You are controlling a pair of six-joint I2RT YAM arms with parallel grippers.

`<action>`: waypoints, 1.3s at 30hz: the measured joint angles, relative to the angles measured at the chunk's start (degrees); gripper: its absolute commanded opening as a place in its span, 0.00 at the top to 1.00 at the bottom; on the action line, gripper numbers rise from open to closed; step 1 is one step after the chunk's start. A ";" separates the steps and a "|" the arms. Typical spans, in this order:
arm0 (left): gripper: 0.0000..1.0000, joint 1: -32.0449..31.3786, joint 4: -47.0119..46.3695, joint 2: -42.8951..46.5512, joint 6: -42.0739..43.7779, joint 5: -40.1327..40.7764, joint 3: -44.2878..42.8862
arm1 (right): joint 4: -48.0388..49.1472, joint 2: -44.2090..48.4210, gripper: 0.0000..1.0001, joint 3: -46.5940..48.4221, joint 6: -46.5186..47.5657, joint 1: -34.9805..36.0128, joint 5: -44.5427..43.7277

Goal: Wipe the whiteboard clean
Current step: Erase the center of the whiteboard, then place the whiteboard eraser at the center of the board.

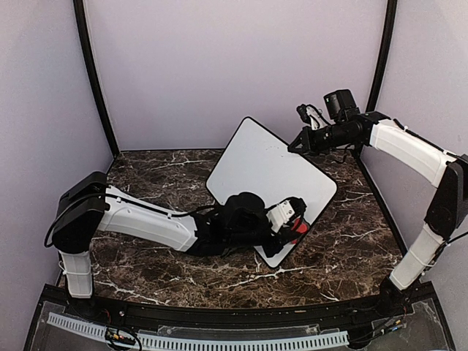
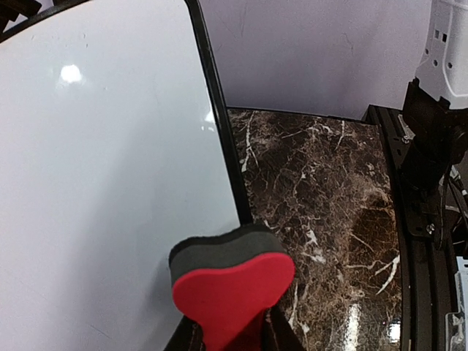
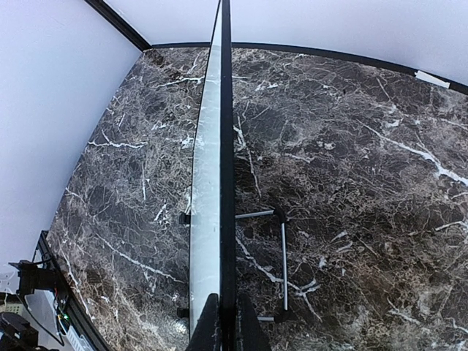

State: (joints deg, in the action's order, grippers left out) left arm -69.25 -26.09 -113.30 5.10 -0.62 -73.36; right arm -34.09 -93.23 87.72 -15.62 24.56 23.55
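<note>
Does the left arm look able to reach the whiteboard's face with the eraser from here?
Likely yes: the eraser sits at the whiteboard's near edge, nothing between; the right gripper pinches only the far edge.

Whiteboard (image 1: 270, 172): glossy white face, plain, thin black edge.
Eraser (image 2: 230, 289): red face over a dark grey foam layer.
Surface (image 1: 146, 175): dark brown marble pattern, white and tan veining.
Walls (image 1: 234, 58): pale lilac, plain.
Arms (image 1: 146, 219): white shells, black joints.
</note>
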 measured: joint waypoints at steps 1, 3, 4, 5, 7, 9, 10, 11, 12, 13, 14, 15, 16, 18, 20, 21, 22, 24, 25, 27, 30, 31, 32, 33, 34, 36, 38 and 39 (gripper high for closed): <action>1.00 0.00 0.00 0.22 -0.22 0.02 0.79 | 0.00 -0.02 1.00 0.00 0.02 0.00 0.00; 1.00 -0.02 0.09 0.74 -0.74 0.22 2.82 | 0.02 0.00 1.00 0.00 0.02 0.00 0.04; 1.00 -0.02 0.11 0.92 -0.92 0.26 3.54 | 0.02 0.00 1.00 0.00 0.02 0.00 0.02; 1.00 -0.02 0.11 1.09 -1.16 0.33 4.39 | 0.02 -0.02 1.00 0.00 0.04 0.00 0.02; 1.00 -0.02 0.33 1.46 -1.49 0.57 5.79 | 0.04 -0.02 1.00 0.00 0.02 0.00 0.04; 1.00 -0.02 0.46 1.57 -1.73 0.74 6.67 | 0.04 -0.02 1.00 0.00 0.02 0.00 0.04; 1.00 -0.02 0.46 1.57 -1.84 0.90 6.95 | 0.07 -0.02 1.00 0.00 0.04 0.00 0.07; 1.00 -0.02 0.44 1.57 -1.92 1.05 7.15 | 0.09 -0.02 1.00 0.00 0.04 0.00 0.13; 1.00 -0.02 0.44 1.57 -1.92 1.20 7.19 | 0.15 -0.04 1.00 0.00 0.04 0.00 0.20; 1.00 -0.02 0.44 1.57 -1.92 1.33 7.19 | 0.20 -0.04 1.00 0.00 0.04 0.00 0.22; 1.00 -0.02 0.44 1.57 -1.88 1.53 7.19 | 0.24 -0.09 1.00 0.00 0.04 0.02 0.22; 1.00 -0.04 0.44 1.57 -1.79 1.66 7.19 | 0.28 -0.11 1.00 0.00 0.04 0.02 0.22; 1.00 -0.07 0.48 1.57 -1.66 1.81 7.10 | 0.33 -0.15 1.00 0.00 0.04 0.02 0.22; 1.00 -0.13 1.07 1.57 -1.20 2.21 6.54 | 0.61 -0.24 1.00 0.00 0.04 0.02 0.22; 1.00 -0.13 2.12 1.55 -0.79 2.67 5.27 | 0.81 -0.35 1.00 0.00 0.04 0.02 0.22; 1.00 -0.13 2.40 1.51 -0.61 2.89 4.46 | 0.83 -0.37 1.00 0.00 0.02 0.02 0.22; 1.00 -0.09 2.73 1.38 -0.37 3.08 3.13 | 0.83 -0.37 1.00 0.00 0.02 0.02 0.22; 1.00 -0.02 2.71 0.96 0.07 3.30 0.22 | 0.81 -0.37 1.00 0.00 -0.04 0.02 0.20; 1.00 -0.02 2.64 0.72 0.28 3.45 -1.22 | 0.70 -0.37 1.00 0.00 -0.13 0.02 0.20; 1.00 -0.02 2.38 0.35 0.63 4.20 -4.13 | 0.17 -0.42 1.00 0.00 -0.37 0.09 0.22; 1.00 0.00 1.75 -0.09 1.07 5.22 -6.71 | -0.20 -0.52 1.00 -0.02 -0.90 0.33 0.26; 1.00 0.00 1.55 -0.39 1.25 5.62 -7.45 | -0.20 -0.52 1.00 -0.02 -0.96 0.33 0.26; 1.00 0.00 1.31 -0.66 1.38 5.81 -7.98 | -0.20 -0.52 1.00 -0.02 -0.96 0.35 0.24; 1.00 0.04 1.16 -0.94 1.62 5.90 -8.48 | -0.20 -0.52 1.00 -0.02 -0.96 0.35 0.24; 1.00 0.13 1.11 -1.14 1.79 5.92 -8.81 | -0.20 -0.55 1.00 -0.02 -0.96 0.35 0.24; 1.00 0.33 1.11 -1.36 2.14 6.08 -9.46 | -0.17 -0.57 1.00 -0.02 -0.94 0.35 0.24; 1.00 0.39 1.20 -1.36 2.21 6.23 -9.97 | -0.17 -0.57 1.00 -0.02 -0.96 0.35 0.28; 1.00 0.57 1.22 -1.36 2.08 6.38 -10.12 | -0.17 -0.57 1.00 -0.04 -0.96 0.35 0.28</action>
State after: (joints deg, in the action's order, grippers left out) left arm -68.69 -24.86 -114.65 7.18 5.76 -83.48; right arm -34.26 -93.80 87.68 -16.58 24.91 23.83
